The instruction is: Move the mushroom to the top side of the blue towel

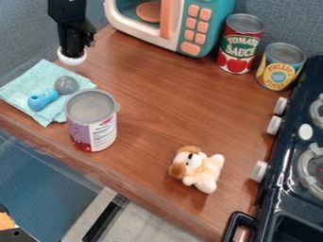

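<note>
At the upper left hangs the black gripper [73,51], just beyond the top corner of the blue towel [35,75]. The mushroom [71,60], of which a rounded white part shows, is held at its lower end, and the gripper covers the rest of it. The light blue towel lies creased on the left side of the wooden table, with a toy [43,100] with a blue handle and a grey round head on it. A can hides part of the towel's right side.
A large grey-topped can [92,120] stands against the towel's right side. A plush dog [197,169] lies at the lower middle. Behind are a toy microwave [174,23], a tomato sauce can [240,43] and a pineapple can [280,66]; a dark stove [287,165] borders the right.
</note>
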